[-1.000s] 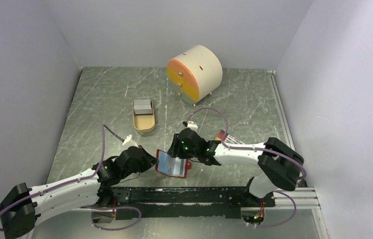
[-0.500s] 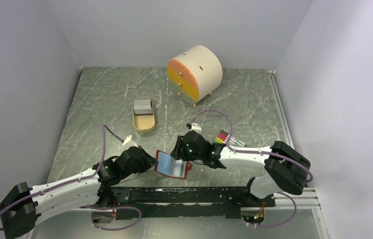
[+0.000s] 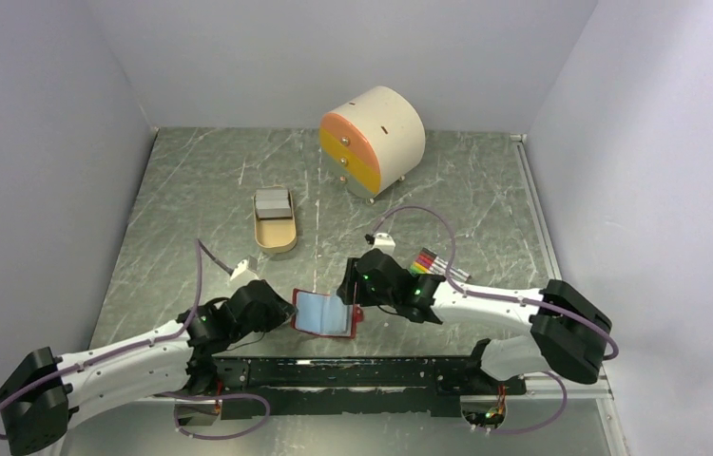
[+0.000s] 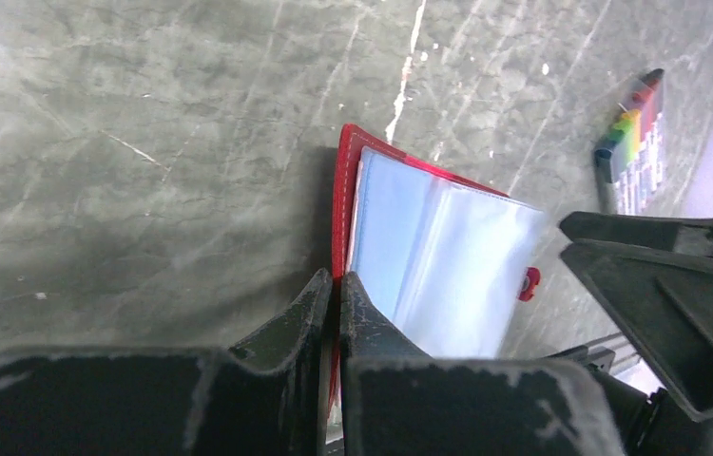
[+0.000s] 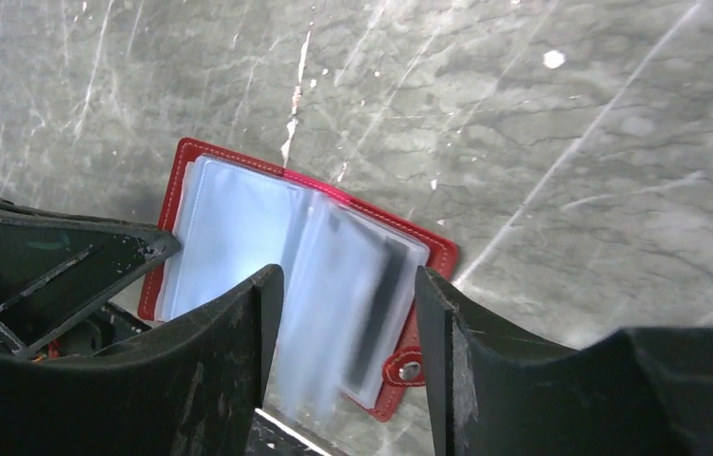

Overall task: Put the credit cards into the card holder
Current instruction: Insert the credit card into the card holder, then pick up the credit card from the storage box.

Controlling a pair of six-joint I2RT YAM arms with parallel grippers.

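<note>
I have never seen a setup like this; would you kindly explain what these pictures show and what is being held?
Two robot arms are bolted at the near edge of a table. The wide picture looks down from above and behind them. The other two come from a camera on each wrist. The left pincer is shut on the edge of the open red card holder. The right pincer hangs open over it, gripping nothing. Farther back are a tan tray with grey cards, a round drawer box and rainbow sticks.

Left gripper (image 4: 336, 281) pinched tight together, right gripper (image 5: 347, 285) spread apart.
</note>
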